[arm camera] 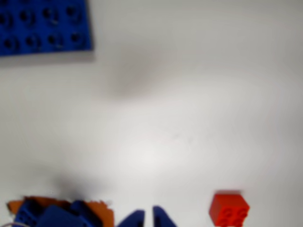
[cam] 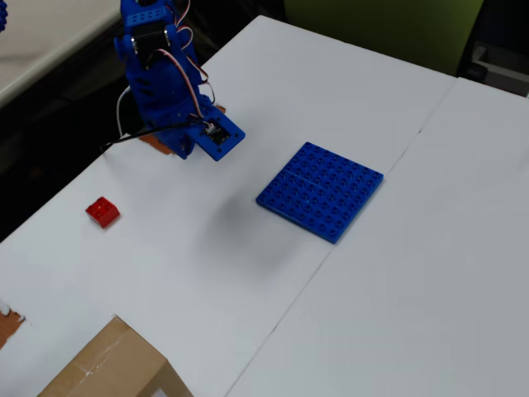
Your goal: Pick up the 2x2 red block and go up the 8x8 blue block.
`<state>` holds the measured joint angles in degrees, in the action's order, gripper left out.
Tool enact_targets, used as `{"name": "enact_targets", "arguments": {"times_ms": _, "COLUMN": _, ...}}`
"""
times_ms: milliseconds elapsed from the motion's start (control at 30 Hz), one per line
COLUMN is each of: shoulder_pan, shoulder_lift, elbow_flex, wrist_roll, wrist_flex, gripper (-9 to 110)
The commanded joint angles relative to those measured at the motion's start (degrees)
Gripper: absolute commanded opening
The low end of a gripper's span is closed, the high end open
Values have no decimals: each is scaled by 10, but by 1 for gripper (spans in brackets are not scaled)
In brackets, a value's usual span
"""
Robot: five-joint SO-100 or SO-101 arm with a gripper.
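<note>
Your pincer point(arm camera: 147, 218) is nearly closed, holding nothing. The 2x2 red block point(cam: 102, 212) sits on the white worktop point(cam: 372, 281), left in the overhead view, well apart from the 8x8 blue block point(cam: 321, 190).

Overhead: brick point(cam: 102, 212) left of plate point(cam: 321, 189), well apart.
</note>
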<state>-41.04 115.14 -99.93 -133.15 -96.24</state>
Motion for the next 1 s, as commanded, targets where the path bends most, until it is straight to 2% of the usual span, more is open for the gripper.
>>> {"name": "enact_targets", "arguments": {"times_ms": 0, "shoulder_pan": -104, "shoulder_lift": -28, "elbow_flex": 36, "wrist_roll": -173, "wrist_flex": -3, "gripper": 5}}
{"name": "enact_targets", "arguments": {"times_ms": 167, "shoulder_pan": -219, "shoulder_lift": -76, "elbow_flex": 36, "wrist_roll": -338, "wrist_flex": 54, "gripper": 7}}
{"name": "enact_targets", "arguments": {"times_ms": 333, "shoulder_pan": -287, "shoulder_lift": -99, "elbow_flex": 36, "wrist_roll": -400, "wrist_flex": 90, "gripper": 10}}
{"name": "enact_targets", "arguments": {"times_ms": 567, "shoulder_pan": -340, "shoulder_lift": -103, "elbow_flex": 36, "wrist_roll": -403, "wrist_flex": 107, "gripper": 16}}
{"name": "enact_targets", "arguments": {"times_ms": 967, "shoulder_pan": -356, "shoulder_lift": -149, "elbow_flex": 36, "wrist_roll": -364, "wrist_flex": 202, "gripper": 17}}
